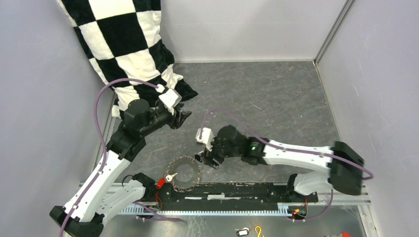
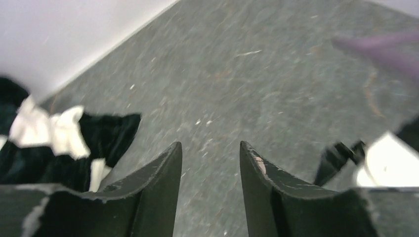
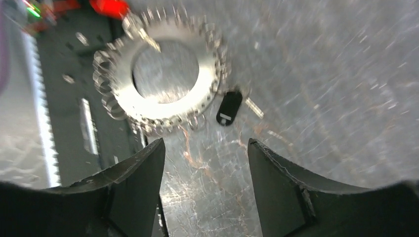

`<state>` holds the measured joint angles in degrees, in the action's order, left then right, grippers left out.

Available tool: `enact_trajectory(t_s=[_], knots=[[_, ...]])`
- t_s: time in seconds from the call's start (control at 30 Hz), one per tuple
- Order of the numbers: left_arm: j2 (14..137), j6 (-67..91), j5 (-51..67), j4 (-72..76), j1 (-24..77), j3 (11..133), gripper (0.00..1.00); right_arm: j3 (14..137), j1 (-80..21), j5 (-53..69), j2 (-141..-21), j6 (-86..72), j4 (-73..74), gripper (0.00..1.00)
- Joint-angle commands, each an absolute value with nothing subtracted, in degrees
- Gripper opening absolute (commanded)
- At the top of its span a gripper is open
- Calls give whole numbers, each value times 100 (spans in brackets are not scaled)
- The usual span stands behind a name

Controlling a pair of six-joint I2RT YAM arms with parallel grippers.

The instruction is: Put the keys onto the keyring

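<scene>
K: Nearest the overhead lens are the two arms' raised black elbows; the bases sit by the black rail (image 1: 237, 190) at the bench's (image 1: 276, 98) near edge. Starting at the left: where is the left pincer (image 1: 181, 118)?

M: Well away from the work, up by the checkered cloth (image 1: 123, 44). In the wrist view its fingers (image 2: 153, 182) are parted over bare bench, with nothing gripped. My reading is that it is drawing back to leave the other arm room.

K: Keyring (image 3: 118, 84)?

M: It lies flat on the bench, its near side overlapping the rail. The red-headed key (image 1: 161, 183) is at its left rim, shaft across the hoop. Threaded or only resting on it, I cannot tell.

K: Black-headed key (image 3: 229, 107)?

M: Loose on the bench just beside the hoop's right rim, between the ring and the right pincer (image 1: 203, 160). Whether it touches a fringe piece is too blurred to say.

K: State of the right pincer?

M: Fingers wide apart and empty, low and just right of the ring, with the black head ahead of the gap. It looks placed to pick up that key.

K: Risk?

M: The key is tiny and lies flat, so a grip could skid it or nudge the ring. I judge the task at most half done.
</scene>
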<state>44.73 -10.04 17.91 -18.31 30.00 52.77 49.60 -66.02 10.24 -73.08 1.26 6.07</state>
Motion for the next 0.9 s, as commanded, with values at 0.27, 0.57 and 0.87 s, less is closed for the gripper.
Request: enact_trajectory(t_s=[0.27, 0.57, 0.87], knots=[[5295, -421, 2184, -2081, 639, 5865, 100, 5475, -7290, -143, -9891, 337, -1122, 72], [5965, -1426, 2215, -2580, 338, 5836, 100, 5546, -7385, -602, -10283, 248, -1404, 77], [6281, -1638, 2377, -2608, 108, 5846, 100, 5856, -7397, -656, -10126, 530, -1041, 77]])
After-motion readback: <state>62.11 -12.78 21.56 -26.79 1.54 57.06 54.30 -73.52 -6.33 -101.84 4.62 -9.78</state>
